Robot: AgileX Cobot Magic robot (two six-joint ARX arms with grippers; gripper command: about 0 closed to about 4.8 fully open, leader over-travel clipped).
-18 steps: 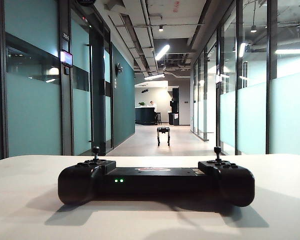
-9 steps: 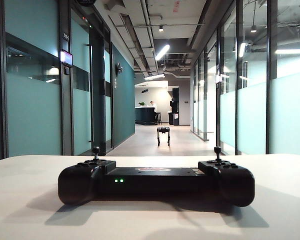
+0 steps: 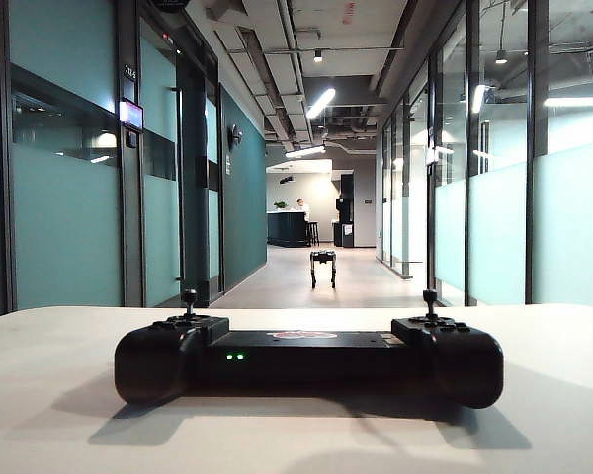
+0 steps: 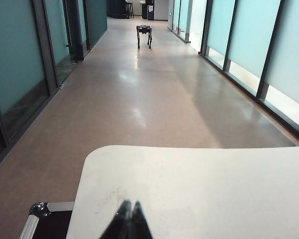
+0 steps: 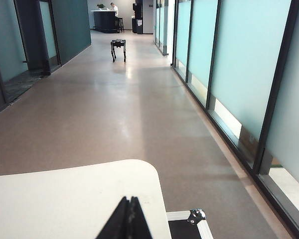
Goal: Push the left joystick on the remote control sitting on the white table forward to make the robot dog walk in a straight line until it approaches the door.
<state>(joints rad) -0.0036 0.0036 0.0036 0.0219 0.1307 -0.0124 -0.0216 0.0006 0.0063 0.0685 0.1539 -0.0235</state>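
Beyond both end effectors (image 4: 129, 203) (image 5: 129, 199) (closed), robot dog (image 4: 144, 35) stands.

No visible change: neither the remote control (image 3: 308, 359) nor the robot dog (image 3: 323, 267) displaced.

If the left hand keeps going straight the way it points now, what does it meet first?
Probably nothing soon: the shut left hand points over bare white table towards the corridor. The remote control is outside its view.
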